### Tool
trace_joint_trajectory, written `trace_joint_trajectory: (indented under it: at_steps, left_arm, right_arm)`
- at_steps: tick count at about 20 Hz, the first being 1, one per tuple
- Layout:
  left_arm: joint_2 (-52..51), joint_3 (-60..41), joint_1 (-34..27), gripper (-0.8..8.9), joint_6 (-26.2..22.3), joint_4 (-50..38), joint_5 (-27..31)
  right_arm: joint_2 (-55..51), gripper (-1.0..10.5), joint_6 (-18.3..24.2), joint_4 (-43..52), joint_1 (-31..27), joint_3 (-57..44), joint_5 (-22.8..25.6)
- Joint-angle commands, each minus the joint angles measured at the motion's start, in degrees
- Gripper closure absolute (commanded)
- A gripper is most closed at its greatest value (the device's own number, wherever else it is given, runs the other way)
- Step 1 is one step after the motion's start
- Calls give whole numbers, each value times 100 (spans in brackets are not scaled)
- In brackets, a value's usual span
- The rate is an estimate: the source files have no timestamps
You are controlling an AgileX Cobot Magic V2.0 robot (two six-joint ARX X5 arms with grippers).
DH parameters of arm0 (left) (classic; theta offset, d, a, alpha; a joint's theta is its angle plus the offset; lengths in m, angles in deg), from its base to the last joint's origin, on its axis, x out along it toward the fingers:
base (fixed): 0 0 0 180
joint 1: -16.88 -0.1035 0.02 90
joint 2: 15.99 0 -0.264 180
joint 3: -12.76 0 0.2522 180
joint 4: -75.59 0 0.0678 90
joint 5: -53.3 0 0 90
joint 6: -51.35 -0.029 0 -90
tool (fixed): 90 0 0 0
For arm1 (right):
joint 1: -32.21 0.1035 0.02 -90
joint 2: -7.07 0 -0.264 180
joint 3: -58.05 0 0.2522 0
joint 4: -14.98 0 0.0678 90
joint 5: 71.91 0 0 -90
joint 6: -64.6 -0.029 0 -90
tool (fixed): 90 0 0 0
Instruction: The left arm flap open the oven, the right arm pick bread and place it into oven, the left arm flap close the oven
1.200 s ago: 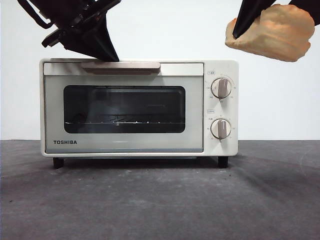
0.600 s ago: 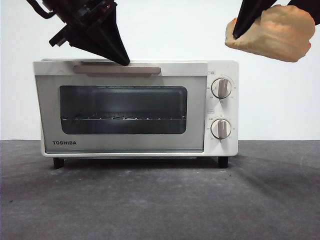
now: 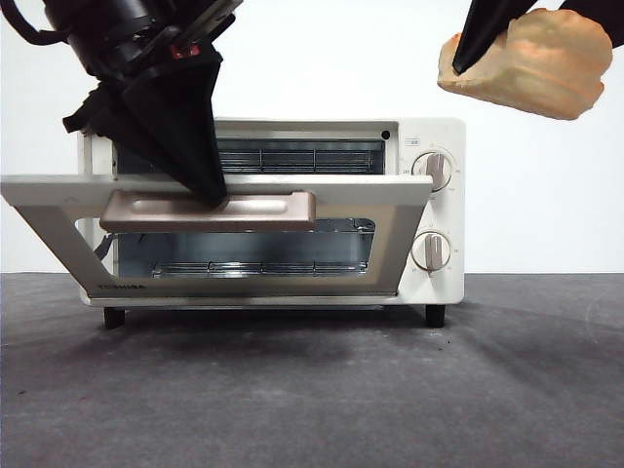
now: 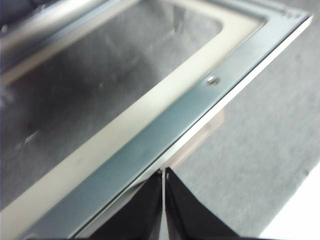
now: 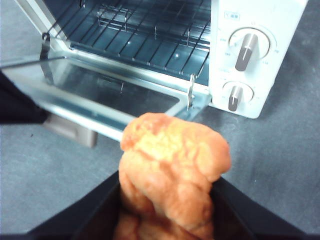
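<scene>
Oven (image 3: 434, 210) door (image 3: 219, 190) part-lowered, tilted out toward front, top edge w/ beige handle (image 3: 210, 211) hanging about mid-height. Left gripper (image 3: 207, 190) pressing down on that handle from above, jaws pressed together to a single wedge, gripping nothing — used as a pusher so door swings down on its bottom hinge. Contact point prob. on handle's top face, though wrist cam too blurred to confirm. Right gripper (image 5: 167, 200) parked high & to the side near the knobs, clamped on bread (image 5: 172, 167), kept well apart from door's swing path until opening is free. Wire rack (image 5: 150, 35) exposed inside, bare.

Vs 0.5 s ago: door then upright and only just cracked, now well down; left gripper lower, following handle. Bread & right gripper unchanged, same spot.
</scene>
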Motion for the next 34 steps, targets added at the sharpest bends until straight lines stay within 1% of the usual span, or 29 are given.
trace_joint_trajectory:
  at_steps: [1, 6, 10, 14, 16, 19, 22, 26, 29, 33, 34]
  left_arm:
    - [101, 39, 98, 797, -48, 42, 66]
    - [101, 39, 129, 797, -20, 291, 70]
    - [31, 39, 72, 797, -17, 151, 138]
    - [-407, 37, -249, 797, -17, 140, 306]
    - [-809, 4, -470, 797, -17, 153, 310]
    - [-1440, -90, -850, 797, -50, 304, 308]
    - [-1965, -304, -1189, 797, -105, 470, 308]
    - [-2623, -894, -1440, 797, -157, 553, 308]
    - [-2942, -1078, -1486, 797, -175, 730, 308]
    - [-3274, -1078, -1486, 797, -175, 828, 308]
    - [-3342, -1078, -1486, 797, -175, 881, 308]
  right_arm:
    - [22, 730, 66, 105, 61, 96, 20]
    - [52, 730, 63, 127, 61, 96, -9]
    - [216, 730, 59, 299, 57, 96, -262]
    - [654, 730, 17, 697, 57, 98, -575]
    - [973, 730, -68, 1023, 57, 118, -778]
    - [1666, 730, -109, 1318, 57, 382, -905]
    - [2483, 730, -105, 1377, 57, 949, -905]
    - [3552, 729, -101, 1432, 55, 1716, -879]
    - [4172, 729, -131, 1729, 44, 2098, -647]
    - [4690, 729, -400, 2133, -2, 2358, -264]
    - [4767, 729, -450, 2225, -33, 2396, -232]
